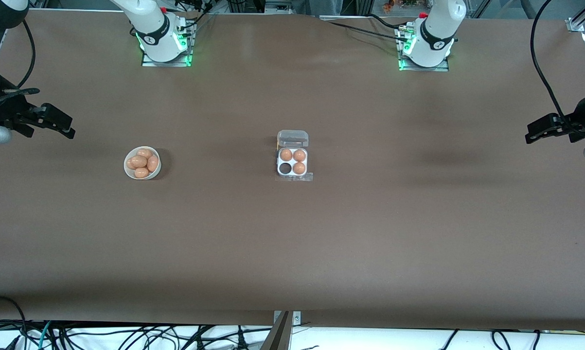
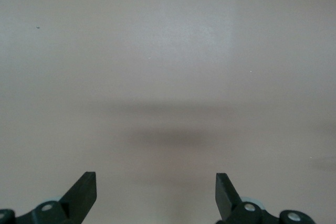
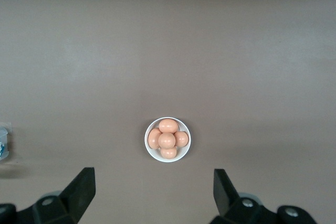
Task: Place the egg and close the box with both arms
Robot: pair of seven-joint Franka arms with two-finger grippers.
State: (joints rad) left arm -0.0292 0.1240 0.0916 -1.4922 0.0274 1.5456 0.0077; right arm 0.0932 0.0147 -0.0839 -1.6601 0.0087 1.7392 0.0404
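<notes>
The box (image 1: 292,175), a clear-plastic carton, stands open mid-table, its lid (image 1: 292,138) tipped back toward the robots' bases. Three orange-brown eggs (image 1: 299,155) fill three of its cells. One cell (image 1: 285,168), on the side nearer the front camera and toward the right arm's end, is empty. More eggs (image 1: 139,161) lie in a white bowl (image 1: 128,173) toward the right arm's end. My right gripper (image 1: 61,125) hangs open and empty at that end, with the bowl's eggs (image 3: 167,139) in its wrist view. My left gripper (image 1: 535,133) hangs open and empty at the left arm's end, over bare table (image 2: 168,77).
Both arm bases (image 1: 163,41) (image 1: 426,46) stand along the table's edge by the robots. Cables lie off the table edge nearest the front camera. A sliver of the carton (image 3: 2,142) shows at the edge of the right wrist view. The brown tabletop (image 1: 292,243) is wide.
</notes>
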